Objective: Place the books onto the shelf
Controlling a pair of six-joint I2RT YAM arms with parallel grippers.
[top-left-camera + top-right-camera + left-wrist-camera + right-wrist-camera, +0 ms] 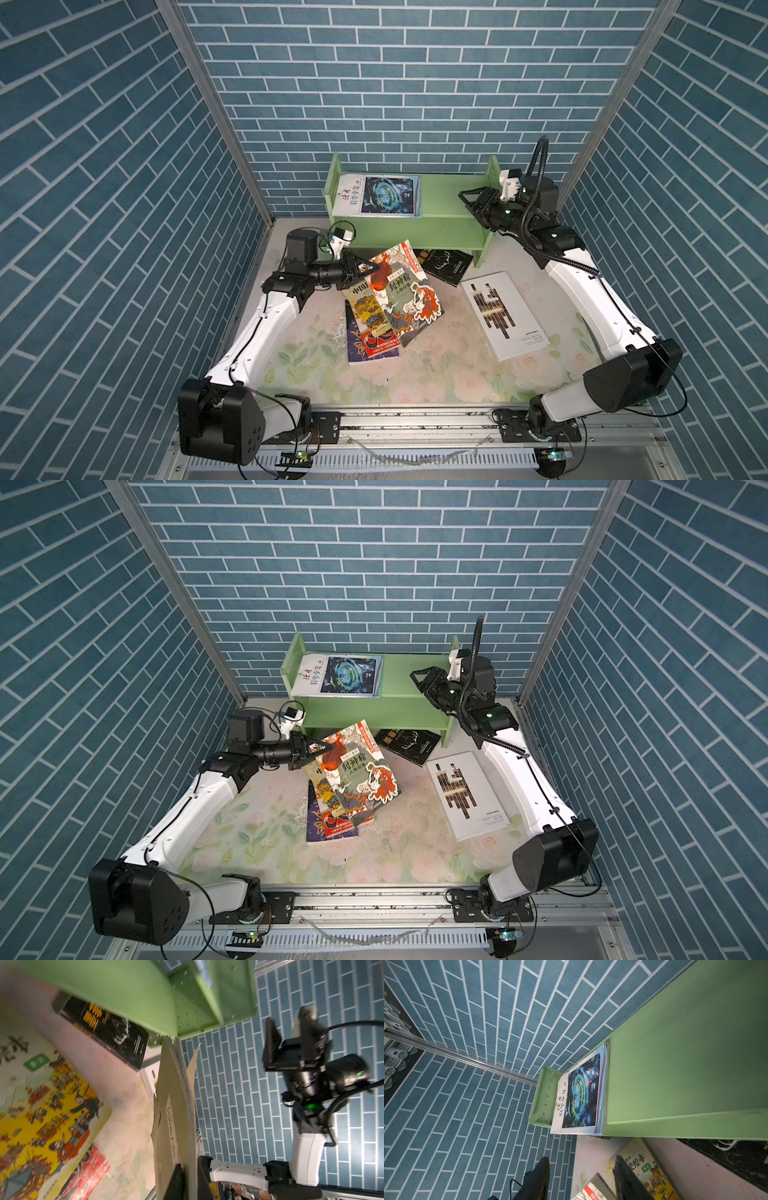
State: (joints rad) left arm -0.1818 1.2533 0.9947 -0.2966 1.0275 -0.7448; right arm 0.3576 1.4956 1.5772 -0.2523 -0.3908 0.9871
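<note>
Though unclear, book (409, 301) in end effector (372, 269)

Blue-covered book (581, 1093) flat on top of green shelf (685, 1059), jaws apart.

Blue-covered book (384, 195) flat on green shelf (449, 199); illustrated book (405, 295) aslant over pile (365, 328); black book (446, 262) perhaps partly underneath.

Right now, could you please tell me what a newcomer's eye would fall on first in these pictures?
The left gripper clamps a corner of the orange-and-green illustrated book, tilted up over the pile of books mid-table. Behind it, the light-green shelf holds a blue-covered magazine flat at the left end of its top tier, while the right gripper hangs open over the right end.
</note>
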